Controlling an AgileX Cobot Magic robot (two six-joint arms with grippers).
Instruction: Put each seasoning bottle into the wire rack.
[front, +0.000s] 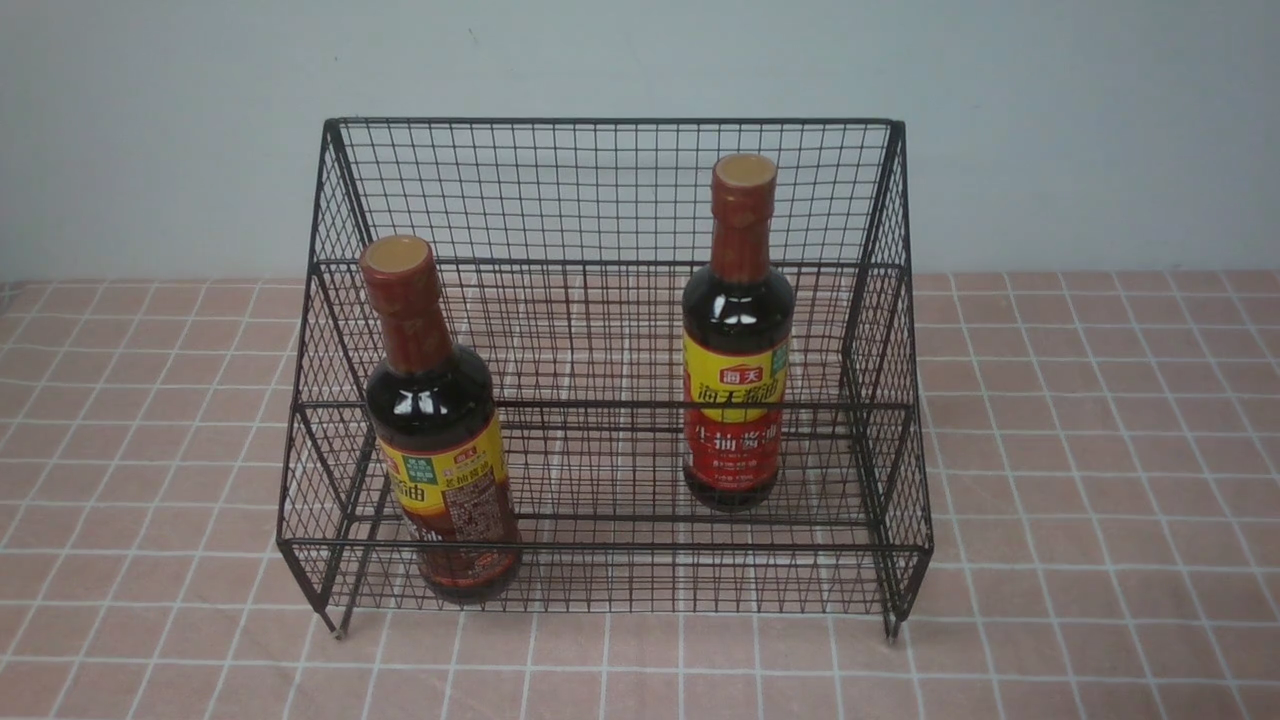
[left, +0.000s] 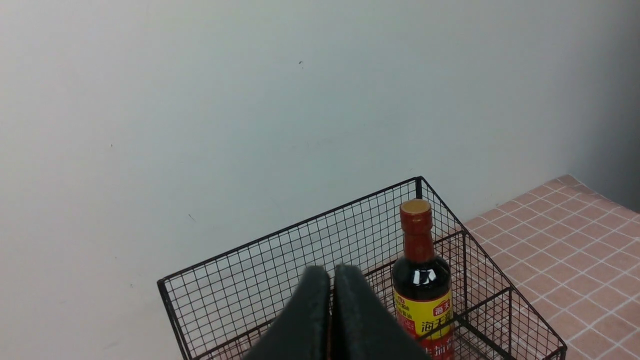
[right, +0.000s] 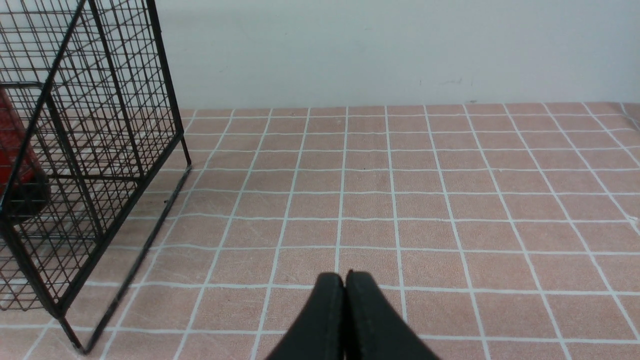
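Note:
The black wire rack (front: 600, 190) stands in the middle of the table. A dark bottle with a brown lower label (front: 440, 440) stands slightly tilted in the rack's front tier at the left. A dark bottle with a bright red lower label (front: 736, 350) stands upright on the middle tier at the right; it also shows in the left wrist view (left: 422, 285). Neither gripper shows in the front view. My left gripper (left: 331, 272) is shut and empty, in front of the rack (left: 280, 250) and higher than its top. My right gripper (right: 345, 279) is shut and empty over the tablecloth, to the right of the rack (right: 100, 125).
A pink tiled tablecloth (front: 1100, 480) covers the table. A pale wall (front: 640, 60) stands right behind the rack. The red bottle's base (right: 20, 170) shows through the rack's side mesh in the right wrist view.

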